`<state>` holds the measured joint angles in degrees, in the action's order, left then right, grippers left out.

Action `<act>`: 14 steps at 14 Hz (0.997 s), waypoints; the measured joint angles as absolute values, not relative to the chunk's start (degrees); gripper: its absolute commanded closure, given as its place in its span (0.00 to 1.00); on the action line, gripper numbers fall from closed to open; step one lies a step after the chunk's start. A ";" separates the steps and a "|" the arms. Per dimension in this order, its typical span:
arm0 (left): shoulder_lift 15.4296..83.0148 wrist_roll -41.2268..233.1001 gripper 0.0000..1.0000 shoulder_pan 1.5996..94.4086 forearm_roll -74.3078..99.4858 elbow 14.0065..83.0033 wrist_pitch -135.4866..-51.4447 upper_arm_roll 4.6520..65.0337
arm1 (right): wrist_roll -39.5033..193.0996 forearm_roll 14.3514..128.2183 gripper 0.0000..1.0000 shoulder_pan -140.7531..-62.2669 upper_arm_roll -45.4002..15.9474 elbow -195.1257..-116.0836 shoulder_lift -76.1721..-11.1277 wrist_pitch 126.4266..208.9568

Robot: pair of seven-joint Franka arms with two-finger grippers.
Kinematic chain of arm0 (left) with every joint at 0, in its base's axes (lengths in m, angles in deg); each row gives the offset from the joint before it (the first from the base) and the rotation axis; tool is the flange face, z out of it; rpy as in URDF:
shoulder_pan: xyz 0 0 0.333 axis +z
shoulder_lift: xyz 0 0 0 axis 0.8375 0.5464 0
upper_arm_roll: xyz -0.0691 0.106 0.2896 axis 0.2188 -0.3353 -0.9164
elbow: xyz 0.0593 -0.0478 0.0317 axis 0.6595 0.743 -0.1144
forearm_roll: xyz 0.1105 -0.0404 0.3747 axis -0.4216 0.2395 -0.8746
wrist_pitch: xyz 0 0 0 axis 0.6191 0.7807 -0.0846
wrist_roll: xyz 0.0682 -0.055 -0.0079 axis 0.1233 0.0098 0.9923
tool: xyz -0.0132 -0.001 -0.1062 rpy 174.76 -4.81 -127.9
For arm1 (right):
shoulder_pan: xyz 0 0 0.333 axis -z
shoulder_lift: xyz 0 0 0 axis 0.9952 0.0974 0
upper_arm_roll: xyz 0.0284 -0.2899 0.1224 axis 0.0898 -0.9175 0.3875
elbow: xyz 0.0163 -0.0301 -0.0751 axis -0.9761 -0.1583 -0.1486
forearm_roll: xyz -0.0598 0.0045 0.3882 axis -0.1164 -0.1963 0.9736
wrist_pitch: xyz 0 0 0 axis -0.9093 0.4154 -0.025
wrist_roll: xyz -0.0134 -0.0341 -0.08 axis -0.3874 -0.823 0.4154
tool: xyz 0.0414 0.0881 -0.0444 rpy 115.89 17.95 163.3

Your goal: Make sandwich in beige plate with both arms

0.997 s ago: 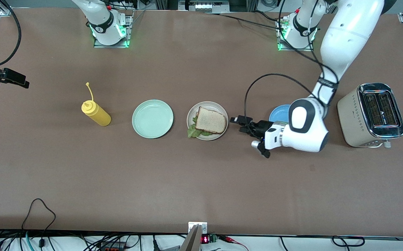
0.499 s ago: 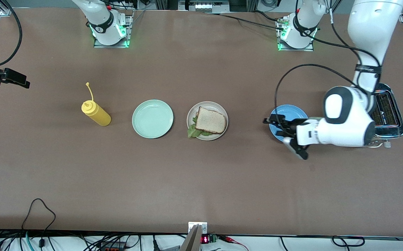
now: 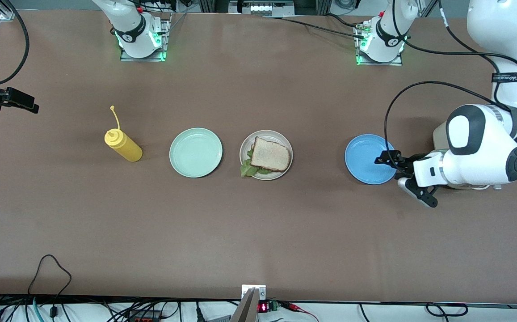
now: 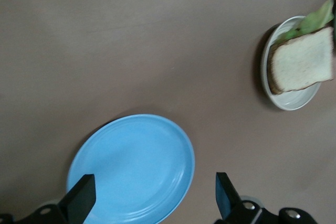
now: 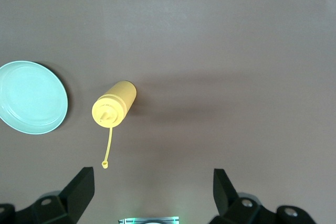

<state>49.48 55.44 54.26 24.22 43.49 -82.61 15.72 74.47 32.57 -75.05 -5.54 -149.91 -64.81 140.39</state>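
Observation:
The sandwich (image 3: 271,154) lies on the beige plate (image 3: 285,172) mid-table: a bread slice on top, green lettuce (image 3: 247,169) sticking out at the edge. The left wrist view shows the sandwich (image 4: 302,61) and beige plate (image 4: 294,103) some way off. My left gripper (image 3: 388,162) hangs open and empty over the rim of a blue plate (image 3: 365,158), at the left arm's end of the table. In its own view the left gripper (image 4: 153,198) frames that blue plate (image 4: 131,166). My right gripper (image 5: 152,192) waits high up, open and empty, far from the sandwich.
A mint-green plate (image 3: 195,152) sits beside the beige plate, toward the right arm's end. A yellow squeeze bottle (image 3: 123,145) stands farther that way. A beige toaster (image 3: 439,134) is mostly covered by my left arm.
My left arm has drawn back from beside the beige plate toward its own end of the table, crossing over the blue plate. Its gripper stayed open. The right arm has not moved.

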 measured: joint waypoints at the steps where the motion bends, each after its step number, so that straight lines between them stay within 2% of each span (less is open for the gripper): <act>1: 48.70 56.24 0.00 54.27 21.87 43.47 -82.59 15.15 | 74.47 32.57 0.00 -75.05 -5.54 -149.91 -64.81 140.39; 7: 44.20 64.97 0.00 54.50 10.80 40.83 -81.89 10.49 | 74.47 32.58 0.00 -75.08 -5.51 -149.91 -64.81 140.39; 10: 43.13 75.66 0.00 54.42 5.35 37.43 -81.88 10.27 | 74.49 32.58 0.00 -75.10 -5.50 -149.91 -64.81 140.26; 14: 38.35 83.02 0.00 53.70 4.68 35.73 -80.46 10.29 | 74.51 32.58 0.00 -75.33 -5.41 -149.91 -64.82 139.93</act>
<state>38.35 83.02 53.70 4.68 35.73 -80.46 10.29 74.51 32.58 -75.33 -5.41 -149.91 -64.82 139.93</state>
